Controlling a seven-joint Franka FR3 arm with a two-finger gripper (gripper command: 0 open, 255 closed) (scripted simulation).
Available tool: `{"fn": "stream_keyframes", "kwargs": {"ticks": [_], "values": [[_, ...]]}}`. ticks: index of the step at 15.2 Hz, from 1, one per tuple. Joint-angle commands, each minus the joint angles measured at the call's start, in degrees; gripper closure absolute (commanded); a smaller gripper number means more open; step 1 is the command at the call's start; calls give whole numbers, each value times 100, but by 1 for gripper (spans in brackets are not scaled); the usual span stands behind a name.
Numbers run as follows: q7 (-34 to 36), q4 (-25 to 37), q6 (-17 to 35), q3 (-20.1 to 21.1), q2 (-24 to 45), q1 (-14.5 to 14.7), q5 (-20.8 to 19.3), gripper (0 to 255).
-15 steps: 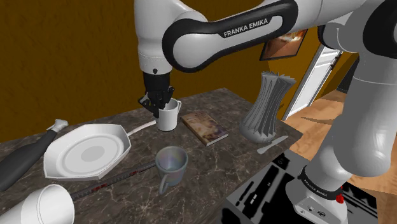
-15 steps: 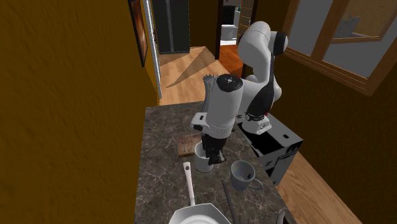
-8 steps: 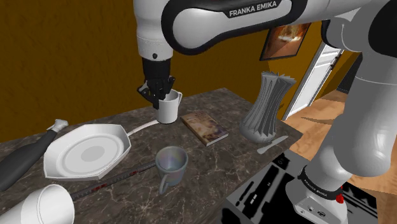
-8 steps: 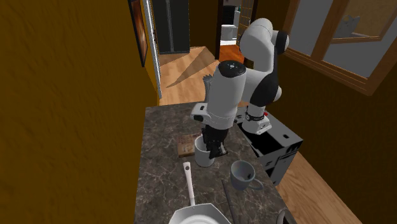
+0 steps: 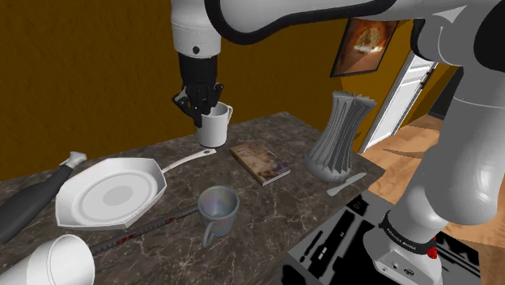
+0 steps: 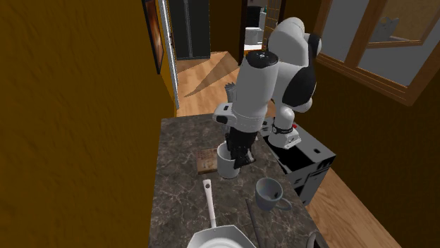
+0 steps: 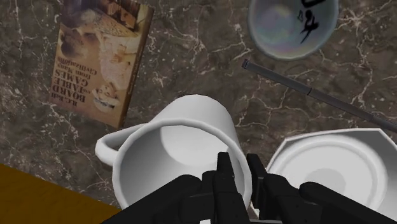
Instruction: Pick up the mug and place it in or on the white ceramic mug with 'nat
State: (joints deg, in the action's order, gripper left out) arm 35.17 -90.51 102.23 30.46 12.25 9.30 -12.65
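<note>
Currently pinching rim of white mug (image 5: 214, 129) with gripper (image 7: 240, 179); held tilted over far side of worktop (image 5: 279, 212), left of book (image 5: 260, 162), grey mug (image 5: 217, 207) nearer, apart.

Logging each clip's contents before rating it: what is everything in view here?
white mug: one, white, clasped at its rim by the hand, above the table
grey mug: one, blue-grey, upright mid-table
pan: one, white, eight-sided, shoulder view's left
pan handle: one, white, joined to pan
book: one, brown, flat between white mug and vase
vase: one, grey, pleated, shoulder view's right
knife: one, pale, before the vase
bottle: one, dark, lying left of the pan
rod: one, dark, thin, between pan and grey mug
cylinder: one, white, shoulder view's lower left
table: one, dark marble
picture: one, framed, on the ochre wall
arm: one, white
hand: one, black, shut on the white mug
</note>
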Motion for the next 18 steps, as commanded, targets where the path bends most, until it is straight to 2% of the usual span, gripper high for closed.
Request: {"fn": "stream_keyframes", "kwargs": {"ticks": [1, 7, 13, 18], "values": [[128, -78, -68, 72, -147, 71, 63, 255], [690, -400, -228, 357, -618, 377, 279, 255], [1285, -454, -459, 657, -869, 712, 409, 255], [1316, -863, -70, 648, -893, 695, 414, 255]]}}
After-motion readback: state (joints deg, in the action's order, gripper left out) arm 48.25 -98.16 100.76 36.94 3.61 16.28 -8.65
